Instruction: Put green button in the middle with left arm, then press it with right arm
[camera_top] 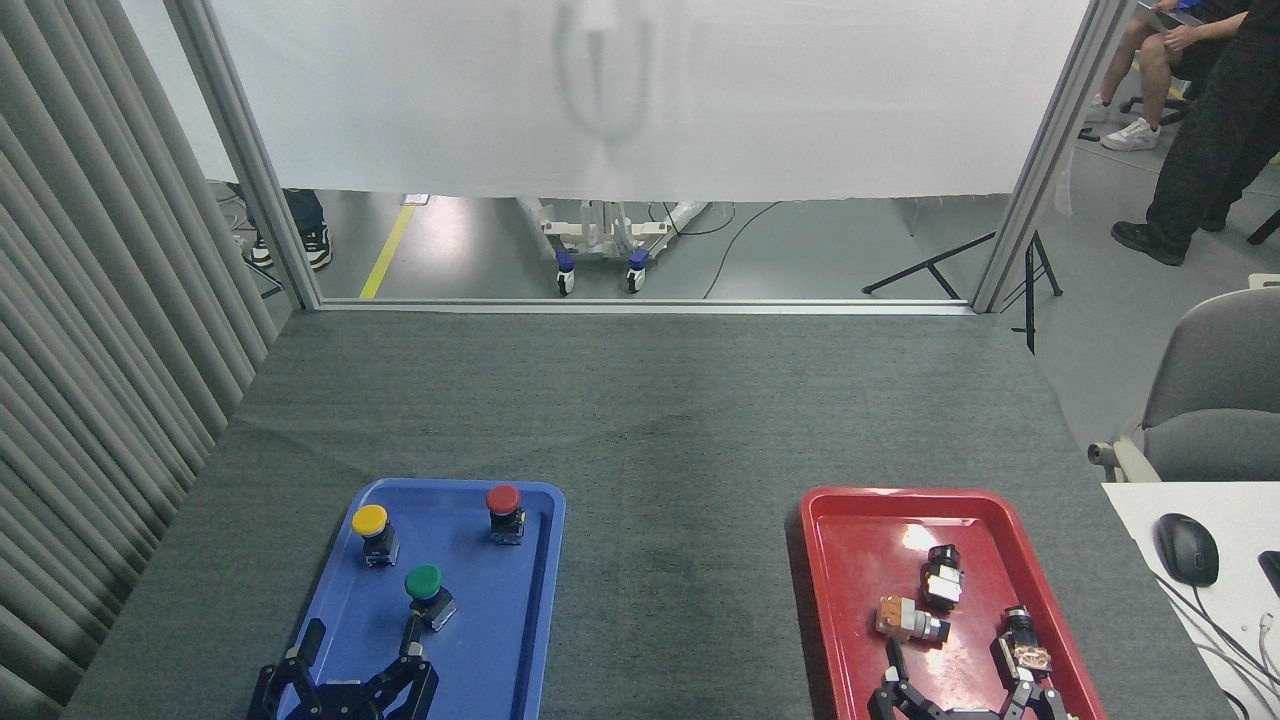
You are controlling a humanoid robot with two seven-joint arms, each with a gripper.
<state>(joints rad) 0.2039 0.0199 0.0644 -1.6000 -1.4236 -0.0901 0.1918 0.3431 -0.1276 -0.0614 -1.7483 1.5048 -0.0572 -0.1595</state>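
Two trays sit on your grey mat [650, 430], one on each side, and the middle [670, 560] between them is bare.

On your left is the blue tray [530, 620]. Three buttons stand in it. The yellow button [371, 532] is at the far left, the red button [504, 512] is at the far right, and the green button [427, 594] is nearer to you, between the two. All three stand apart from each other.

Your left gripper [362, 650] is at the near end of the blue tray, just below the green button. Its fingers are spread wide and hold nothing. One fingertip [411, 632] is right beside the green button's body; you cannot tell if it touches.

On your right is the red tray [830, 560]. Three small switch parts [940, 600] lie in it.

Your right gripper [960, 675] is at the near end of the red tray. Its fingers are spread wide too, and hold nothing.

A black mouse [1186, 548] lies on a white desk [1230, 620] at the far right.

You cannot read any writing or labels here.
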